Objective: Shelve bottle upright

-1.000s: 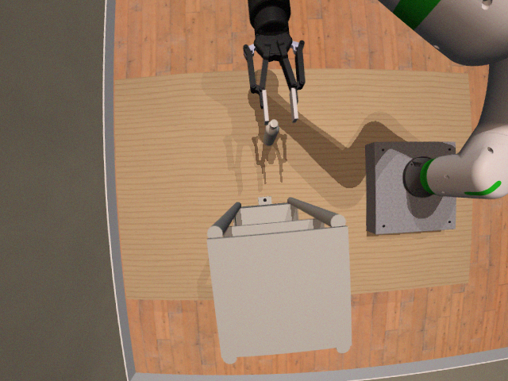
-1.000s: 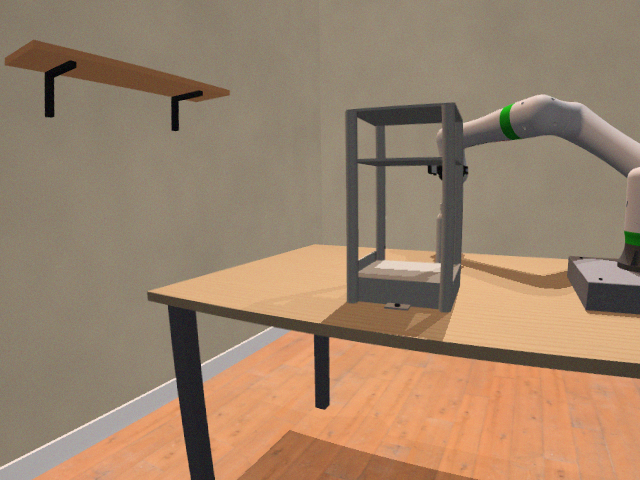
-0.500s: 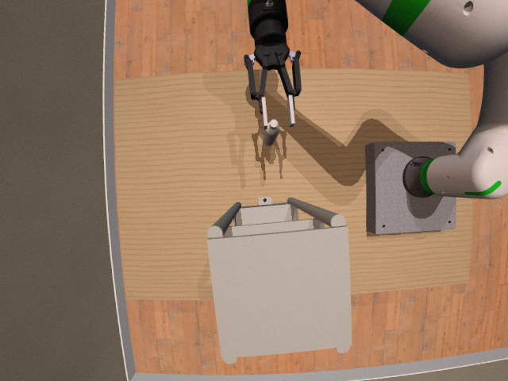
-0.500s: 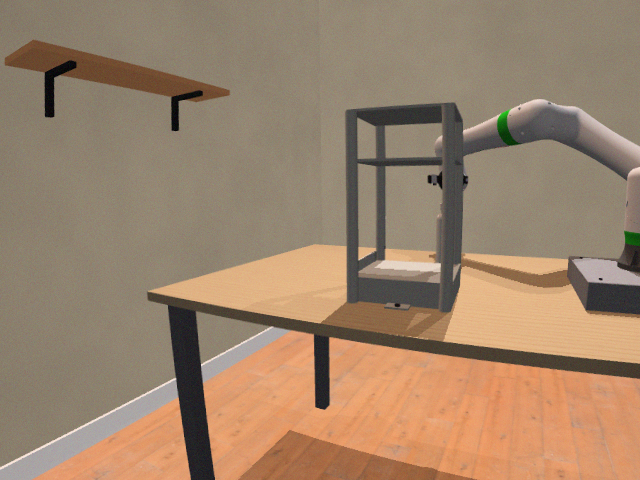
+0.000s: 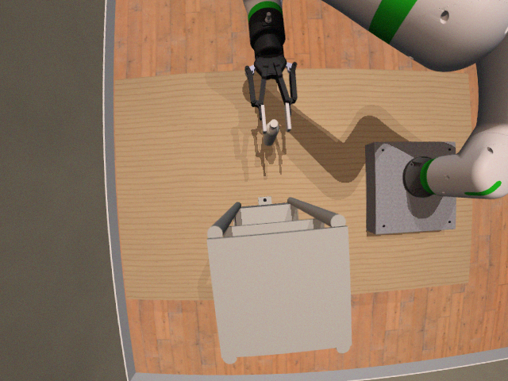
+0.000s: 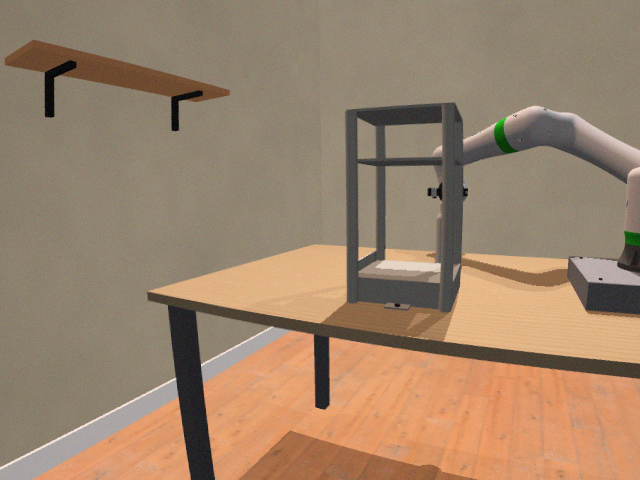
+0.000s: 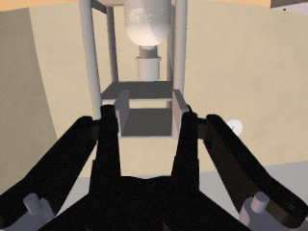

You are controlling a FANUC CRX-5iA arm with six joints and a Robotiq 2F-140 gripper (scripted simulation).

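Observation:
The pale grey bottle (image 5: 271, 132) stands upright on the table, between me and the shelving unit (image 5: 279, 282). My gripper (image 5: 276, 128) lies level and points toward the unit, with its fingers partly open and nothing between them. From above, the bottle's cap sits in line with the gap, at the fingertips. In the wrist view the bottle (image 7: 148, 19) stands just beyond the fingertips, with the unit (image 7: 131, 84) behind it. In the side view the unit (image 6: 403, 206) hides most of the gripper (image 6: 447, 192) and the bottle (image 6: 438, 235).
My grey base block (image 5: 409, 186) is on the table to the right of the unit. A small mounting tab (image 5: 264, 200) lies at the unit's front edge. A wall shelf (image 6: 113, 77) hangs far off to the left.

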